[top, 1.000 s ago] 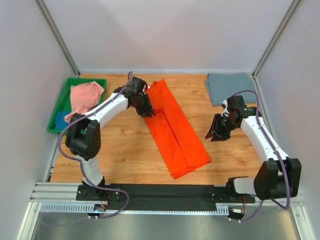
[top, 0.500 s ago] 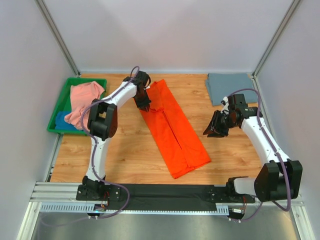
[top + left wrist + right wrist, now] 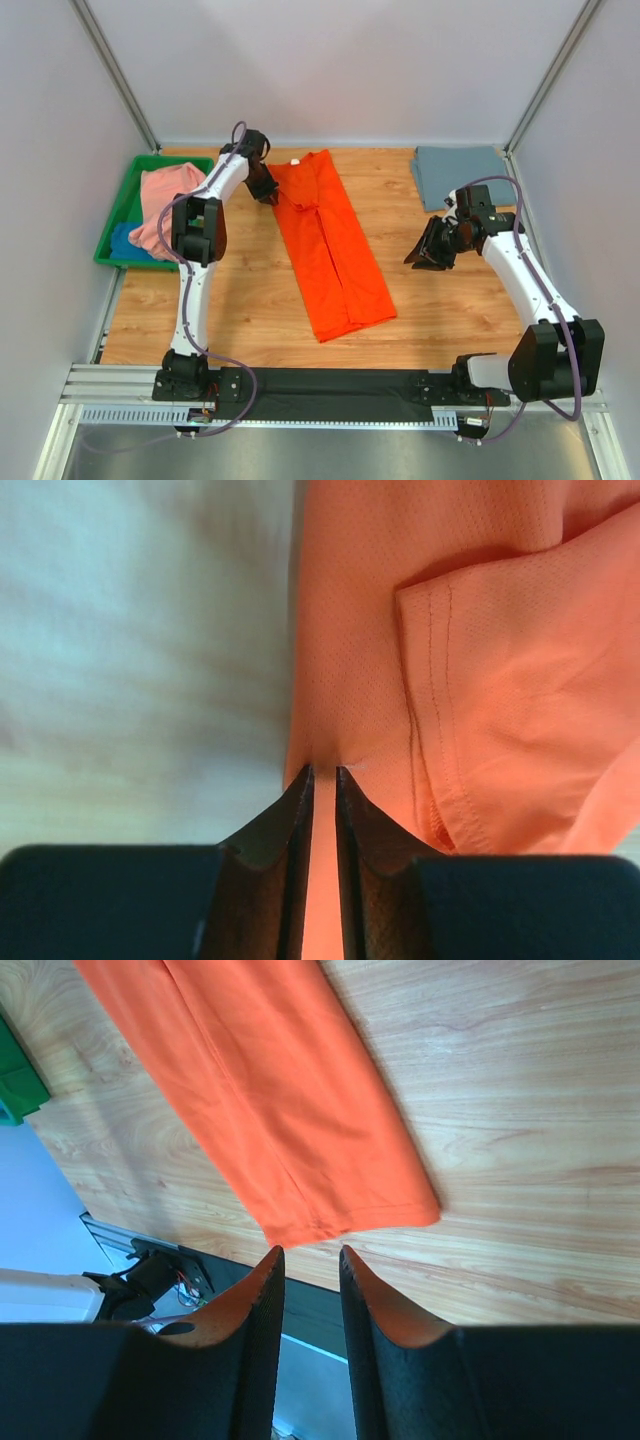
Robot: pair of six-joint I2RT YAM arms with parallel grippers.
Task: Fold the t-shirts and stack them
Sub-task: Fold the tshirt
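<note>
Where the green tray (image 3: 172, 160) sits at the table's (image 3: 250, 300) far left edge, you have the salmon pink t-shirt (image 3: 168, 195) heaped over the blue t-shirt (image 3: 122, 240) inside it. Your orange t-shirt (image 3: 330, 250) lies folded into a long strip, its long axis running from the far edge, left of centre, toward the near edge. Your left gripper (image 3: 323, 772) is clenched on the cloth at the far end's left side. Your right gripper (image 3: 418, 258) hangs to the strip's right, well apart, jaws slightly parted and empty. The grey-blue t-shirt (image 3: 458, 172) lies folded in the far right corner
</note>
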